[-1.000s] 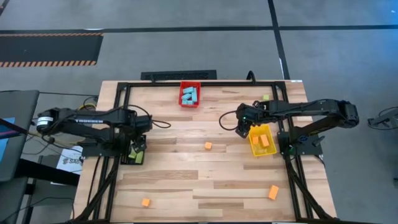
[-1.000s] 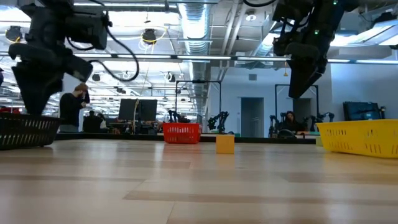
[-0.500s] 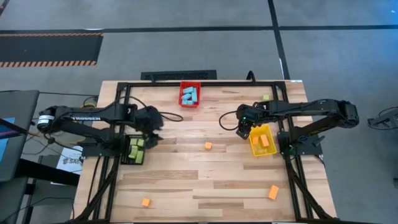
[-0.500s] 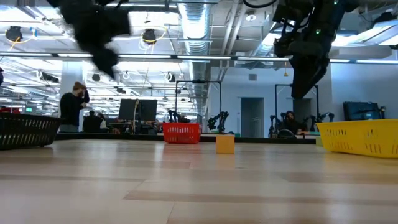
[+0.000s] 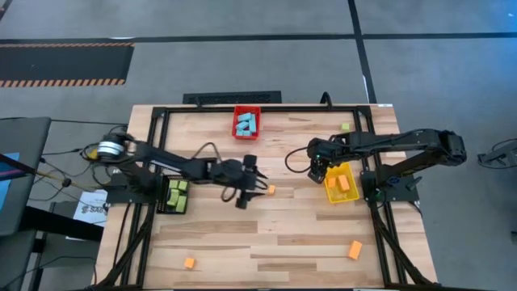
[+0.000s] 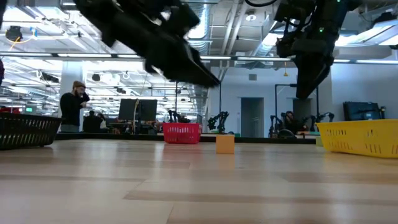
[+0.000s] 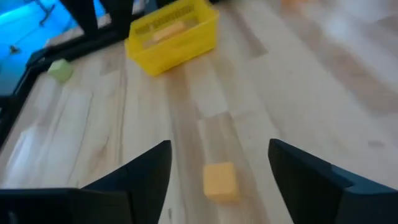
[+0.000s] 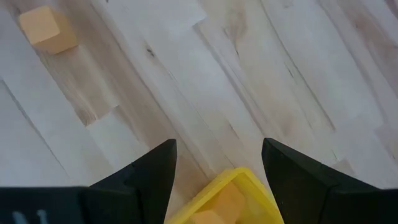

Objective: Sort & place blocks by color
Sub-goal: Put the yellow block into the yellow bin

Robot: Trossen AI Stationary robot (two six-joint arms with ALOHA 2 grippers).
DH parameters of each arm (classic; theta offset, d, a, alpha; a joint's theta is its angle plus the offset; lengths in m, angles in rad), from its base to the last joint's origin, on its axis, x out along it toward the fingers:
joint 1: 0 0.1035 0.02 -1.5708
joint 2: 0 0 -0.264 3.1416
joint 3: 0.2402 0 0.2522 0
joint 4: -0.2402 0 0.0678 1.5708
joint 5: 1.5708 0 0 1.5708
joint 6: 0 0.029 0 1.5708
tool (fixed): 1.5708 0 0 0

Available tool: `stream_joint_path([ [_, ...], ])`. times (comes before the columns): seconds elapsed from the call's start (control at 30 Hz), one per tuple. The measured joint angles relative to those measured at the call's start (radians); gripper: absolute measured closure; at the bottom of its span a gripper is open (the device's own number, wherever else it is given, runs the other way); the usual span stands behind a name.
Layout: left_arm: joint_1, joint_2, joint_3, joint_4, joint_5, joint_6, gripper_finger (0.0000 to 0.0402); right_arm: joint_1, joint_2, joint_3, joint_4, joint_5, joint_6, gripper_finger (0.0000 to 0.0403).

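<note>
1. The left tool (image 5: 254, 187) is hovering open and empty just beside an orange cube (image 5: 271, 190) (mid-worktop).
2. The right tool (image 5: 316, 171) is waiting open above the yellow bin (image 5: 330, 192).

One camera looks straight down on my desk (image 5: 242, 234); another sits level with it. Both wrist cameras catch the same orange block (image 7: 220, 180).

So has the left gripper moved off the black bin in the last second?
Yes. In the high view the left gripper has swung from over the black bin toward the table's middle, now close beside the orange block, jaws open.
</note>
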Motion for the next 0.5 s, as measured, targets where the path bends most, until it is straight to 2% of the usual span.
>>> stream_joint_path([
  [0.27, 0.030, 0.214, 0.134, -0.009, 0.000, -0.036, 0.0089, 0.005, 0.000, 0.000, -0.006, 0.001, -0.002, 0.0143],
  [0.5, 0.044, 0.310, 0.149, 0.017, 0.049, -0.069, 0.0080, 0.005, 0.000, 0.000, -0.004, 0.003, -0.008, 0.0143],
])
